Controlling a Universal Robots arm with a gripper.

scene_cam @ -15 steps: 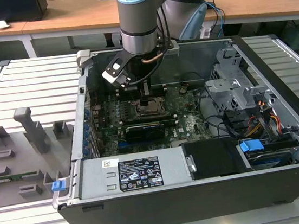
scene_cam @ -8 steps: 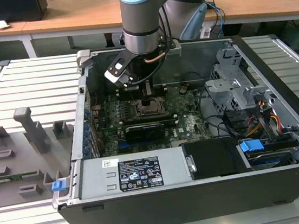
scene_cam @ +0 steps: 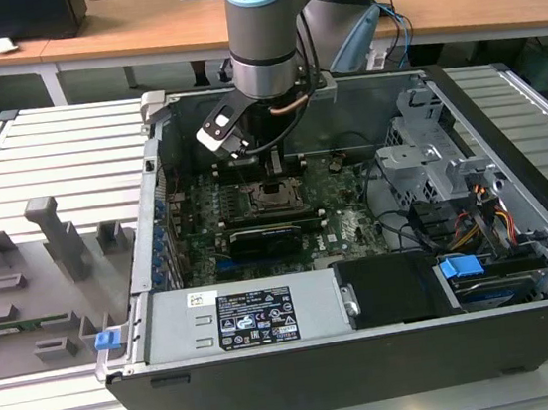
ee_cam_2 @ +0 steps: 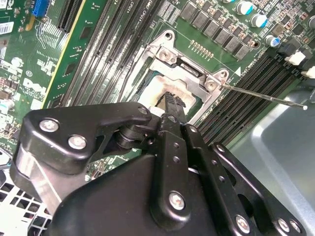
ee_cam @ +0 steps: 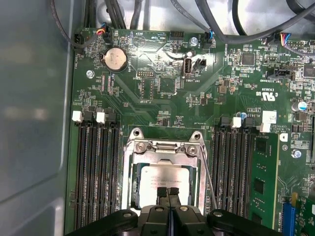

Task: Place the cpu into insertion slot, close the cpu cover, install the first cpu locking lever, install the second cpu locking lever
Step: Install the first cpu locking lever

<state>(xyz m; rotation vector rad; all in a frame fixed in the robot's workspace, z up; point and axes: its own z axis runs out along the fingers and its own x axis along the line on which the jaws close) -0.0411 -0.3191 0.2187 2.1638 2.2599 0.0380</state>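
The cpu, a silvery square, lies in the socket on the green motherboard. It shows pale in the second wrist view. The cpu cover, a metal frame, lies flat around it, with its hinge bar at one side. My gripper hangs just above the chip's middle, fingers pressed together with nothing between them. It is also seen from behind and deep inside the case. One thin locking lever juts out over the memory slots, and it shows beside the socket.
Black memory slots flank the socket on both sides. The open computer case has a grey wall close by, a drive cage, cables and a power supply. A grey fixture tray sits at the exterior view's left.
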